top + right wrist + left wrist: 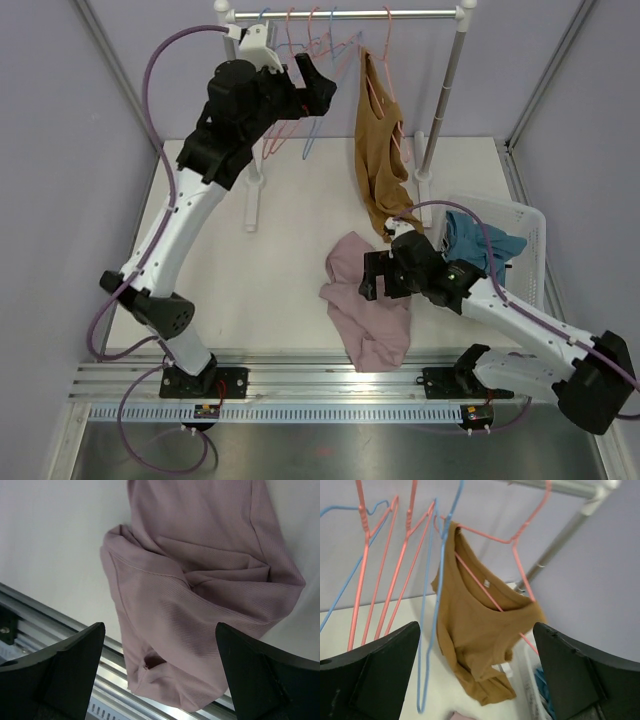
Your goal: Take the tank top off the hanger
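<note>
A brown tank top (378, 165) hangs on a pink hanger (388, 60) from the rail at the back; in the left wrist view the tank top (480, 640) droops off the pink hanger (517, 560). My left gripper (318, 85) is raised near the rail, left of the tank top, open and empty, not touching it. My right gripper (372, 275) is low over a mauve garment (367, 300) lying on the table, open and empty; the mauve garment (200, 600) fills the right wrist view.
Several empty pink and blue hangers (310, 40) hang on the rail (345, 14) left of the tank top. The rack's right pole (445, 90) stands behind. A white basket (520, 240) with blue clothes sits at the right. A metal rail (330, 375) edges the table front.
</note>
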### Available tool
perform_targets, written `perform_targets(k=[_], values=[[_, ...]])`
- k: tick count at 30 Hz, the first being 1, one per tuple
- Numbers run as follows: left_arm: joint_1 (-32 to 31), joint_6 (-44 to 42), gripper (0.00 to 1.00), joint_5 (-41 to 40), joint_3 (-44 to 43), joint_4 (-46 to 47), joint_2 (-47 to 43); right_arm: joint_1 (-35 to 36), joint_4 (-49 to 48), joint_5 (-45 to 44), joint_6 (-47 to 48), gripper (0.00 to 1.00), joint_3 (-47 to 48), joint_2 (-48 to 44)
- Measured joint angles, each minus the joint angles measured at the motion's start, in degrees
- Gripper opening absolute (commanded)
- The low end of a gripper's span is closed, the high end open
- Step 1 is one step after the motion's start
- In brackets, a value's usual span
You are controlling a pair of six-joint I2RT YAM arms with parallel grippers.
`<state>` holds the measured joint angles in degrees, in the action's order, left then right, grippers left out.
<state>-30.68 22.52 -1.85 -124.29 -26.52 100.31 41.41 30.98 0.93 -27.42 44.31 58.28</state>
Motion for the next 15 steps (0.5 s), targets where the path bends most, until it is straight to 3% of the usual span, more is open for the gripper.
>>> perform_targets(k=[5, 12, 15], values=[[-1.44, 0.57, 0.99, 3.21, 11.67, 3.17, -14.91, 2.51, -2.14, -4.57, -0.79, 1.00, 0.07, 11.15], [-3.02, 1.11, 0.99, 5.01, 33.46, 5.95, -38.01, 4.85, -2.86, -8.68, -1.90, 0.84, 2.69, 27.45], [-3.19, 1.29, 0.99, 4.76, 42.97, 4.81, -47.36, 5.46, -2.95, -9.14, -1.81, 0.40, 5.01, 31.80]])
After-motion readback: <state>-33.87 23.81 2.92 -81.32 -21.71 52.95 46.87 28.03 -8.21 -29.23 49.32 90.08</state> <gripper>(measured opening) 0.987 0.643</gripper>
